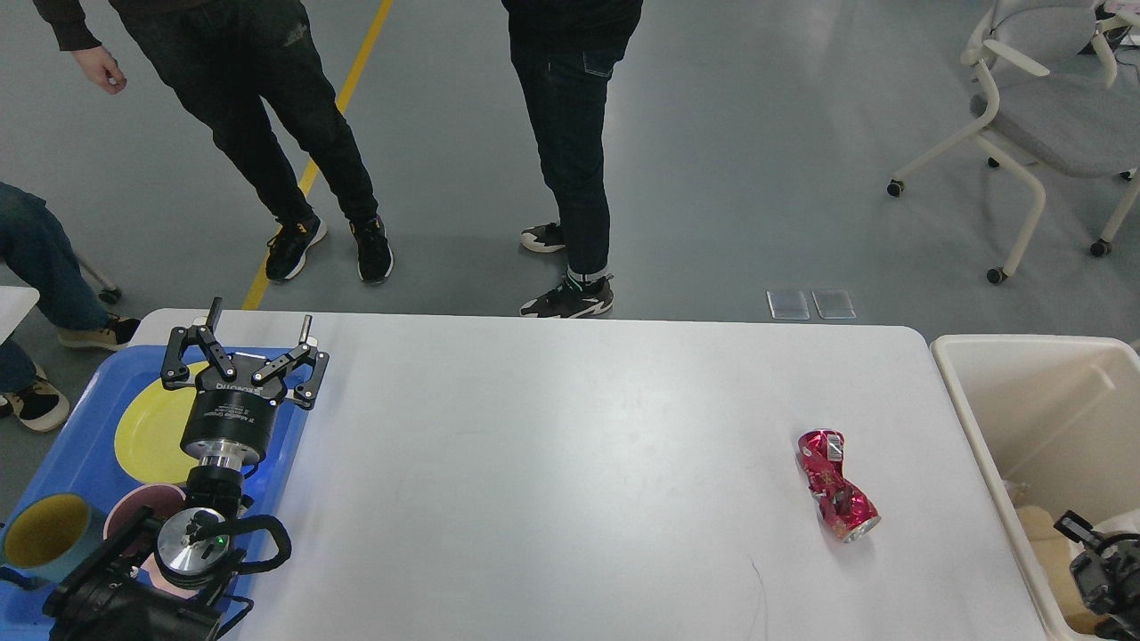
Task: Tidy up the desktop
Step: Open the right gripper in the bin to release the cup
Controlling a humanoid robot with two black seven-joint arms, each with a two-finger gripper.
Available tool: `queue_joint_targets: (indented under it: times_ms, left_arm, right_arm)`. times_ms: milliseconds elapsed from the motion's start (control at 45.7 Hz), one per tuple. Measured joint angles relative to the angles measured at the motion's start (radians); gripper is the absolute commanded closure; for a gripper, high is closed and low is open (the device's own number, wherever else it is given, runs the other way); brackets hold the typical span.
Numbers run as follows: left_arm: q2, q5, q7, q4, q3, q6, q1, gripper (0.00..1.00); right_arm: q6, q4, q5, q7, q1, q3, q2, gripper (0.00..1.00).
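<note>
The white desktop (552, 463) fills the middle of the head view. A crushed red can (835, 485) lies on its side at the right of the desktop. My left gripper (260, 319) is open and empty, hovering over the far right corner of the blue tray (85, 405), far from the can. On the tray are a yellow plate (151, 427), a pink cup (134, 512) partly hidden by my arm, and a teal cup with a yellow inside (44, 532). My right gripper (1082, 534) shows only as a small dark part over the cream bin (966, 401); its fingers cannot be told apart.
Two people stand just beyond the far edge of the desktop (570, 178), and a third sits at the left (36, 258). A grey wheeled chair (1051, 116) stands at the back right. The bin holds some pale rubbish (1042, 525).
</note>
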Motion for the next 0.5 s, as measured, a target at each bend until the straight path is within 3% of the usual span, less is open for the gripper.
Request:
queue_joint_targets:
  times_ms: [88,504]
  left_arm:
    - [0.0,0.0,-0.001,0.0,0.0,0.0,0.0,0.04]
    - [0.0,0.001,-0.001,0.0,0.0,0.0,0.001,0.04]
  right_arm:
    - [-0.026,0.0,-0.001,0.001,-0.012,0.0,0.0,0.01]
    - [-0.087,0.008,-0.001,0.013,-0.017,-0.004,0.003,0.0]
